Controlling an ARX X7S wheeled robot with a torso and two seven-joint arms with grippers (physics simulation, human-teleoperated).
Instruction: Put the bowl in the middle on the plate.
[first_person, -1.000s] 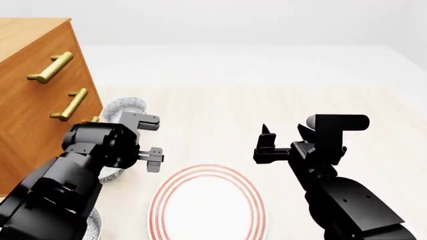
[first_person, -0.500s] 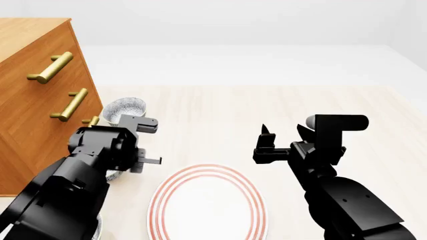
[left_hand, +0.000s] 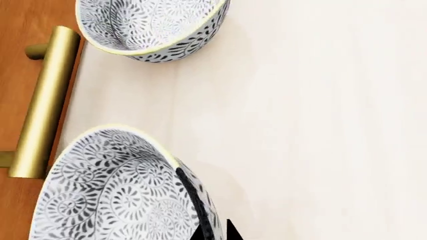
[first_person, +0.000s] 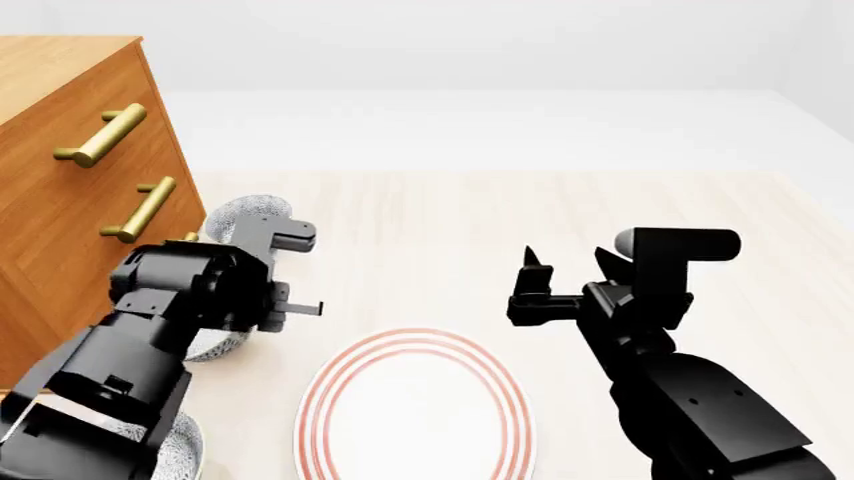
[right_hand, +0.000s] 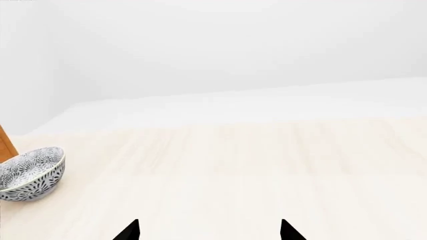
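The bowl, white with a grey-blue lace pattern, is the middle one of three beside the dresser. Its rim wall stands between the two fingertips of my left gripper, which is shut on it. In the head view my left arm covers most of the bowl. The plate, white with red rings, lies to the bowl's right, near the front. Above and to the right of the plate hovers my right gripper, open and holding nothing.
A near-identical far bowl sits behind the held one, and another near bowl at the front left. The wooden dresser with brass handles stands close on the left.
My left gripper has dropped onto the middle bowl's rim and closed on it, with the wrist shifting slightly left. The right arm has hardly moved.
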